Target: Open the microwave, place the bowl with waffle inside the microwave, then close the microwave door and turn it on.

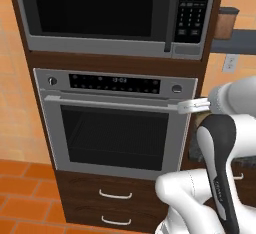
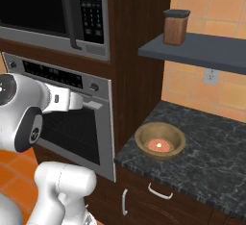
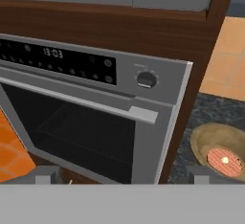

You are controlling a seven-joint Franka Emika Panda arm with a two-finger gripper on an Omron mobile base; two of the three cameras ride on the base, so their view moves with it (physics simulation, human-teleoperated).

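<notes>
The microwave [image 1: 100,13] sits built in above the oven, and its door [image 1: 95,8] with the black curved handle [image 1: 170,15] is closed. Its black keypad [image 1: 192,5] is on the right. On the dark counter to the right stands the tan wooden bowl [image 2: 160,140], holding the reddish waffle [image 2: 159,145] with a pale butter pat. In the hand view the bowl [image 3: 217,141] and waffle [image 3: 225,161] appear at the lower right. My gripper [image 3: 122,175] is open and empty. It hangs in front of the oven's upper right corner [image 2: 79,101], below the microwave and left of the bowl.
The steel wall oven [image 1: 115,128], with its bar handle [image 3: 72,98] and knob [image 3: 146,79], is close ahead of my hand. Wooden drawers [image 1: 115,194] lie below it. A grey shelf [image 2: 202,51] carrying a brown jar [image 2: 175,27] hangs over the stone counter [image 2: 216,166].
</notes>
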